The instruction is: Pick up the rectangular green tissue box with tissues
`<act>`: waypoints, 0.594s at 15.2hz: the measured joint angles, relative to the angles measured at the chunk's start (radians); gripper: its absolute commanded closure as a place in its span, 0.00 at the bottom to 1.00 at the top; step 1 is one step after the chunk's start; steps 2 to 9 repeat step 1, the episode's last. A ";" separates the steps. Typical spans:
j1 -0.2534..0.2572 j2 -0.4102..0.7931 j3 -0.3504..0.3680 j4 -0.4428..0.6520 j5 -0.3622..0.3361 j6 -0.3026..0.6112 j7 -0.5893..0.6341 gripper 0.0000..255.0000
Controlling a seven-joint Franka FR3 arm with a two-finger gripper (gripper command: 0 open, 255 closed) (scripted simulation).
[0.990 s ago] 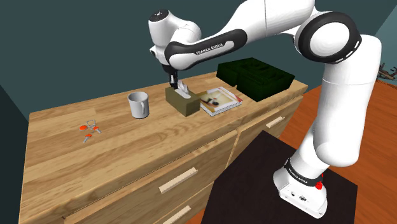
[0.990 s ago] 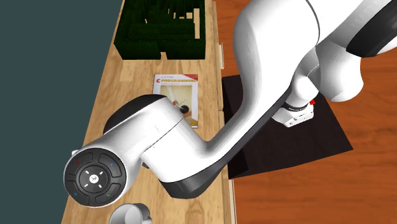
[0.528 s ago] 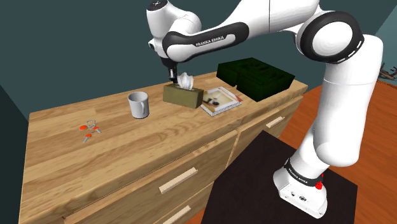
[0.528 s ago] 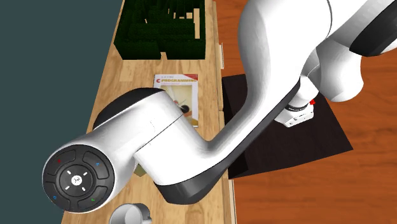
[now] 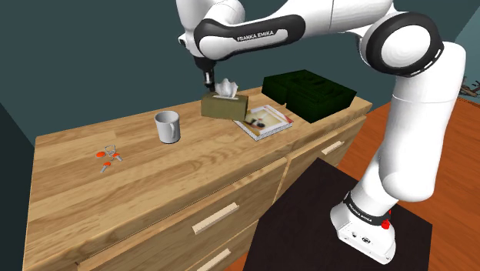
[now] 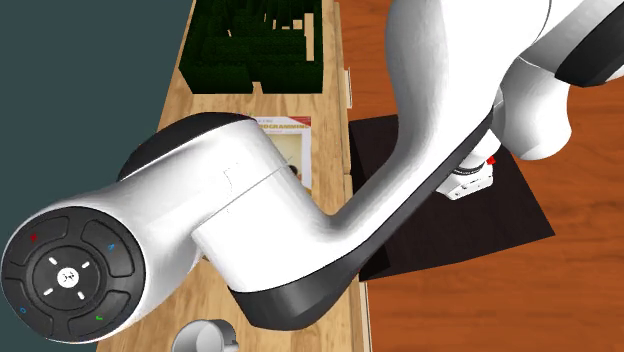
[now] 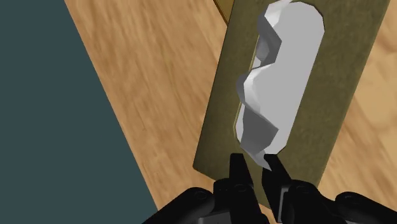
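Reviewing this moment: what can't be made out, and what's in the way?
Wrist view: whether the gripper pinches the tissue or the tissue box itself; its fingertips cover the contact.
Second exterior view: the arm hides the tissue box and part of the magazine; the mug is cut off by the bottom edge.
Shoulder view: the small orange items are too small to identify.

The lettering "FRANKA EMIKA" is printed in white capitals on the black cover of the forearm link [image 5: 258, 35], in the upper middle of the shoulder view. A line of red lettering runs along the top edge of the book [image 6: 295, 140] lying on the tabletop [image 6: 170, 105], in the upper middle of the second exterior view. It is partly covered by the arm and cannot be read. Small coloured symbols are marked on the round control pad [image 6: 68, 275] at the lower left, but none can be identified.
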State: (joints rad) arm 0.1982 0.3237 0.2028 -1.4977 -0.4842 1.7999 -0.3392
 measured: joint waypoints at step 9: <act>0.000 -0.002 0.000 0.005 0.001 -0.007 -0.003 1.00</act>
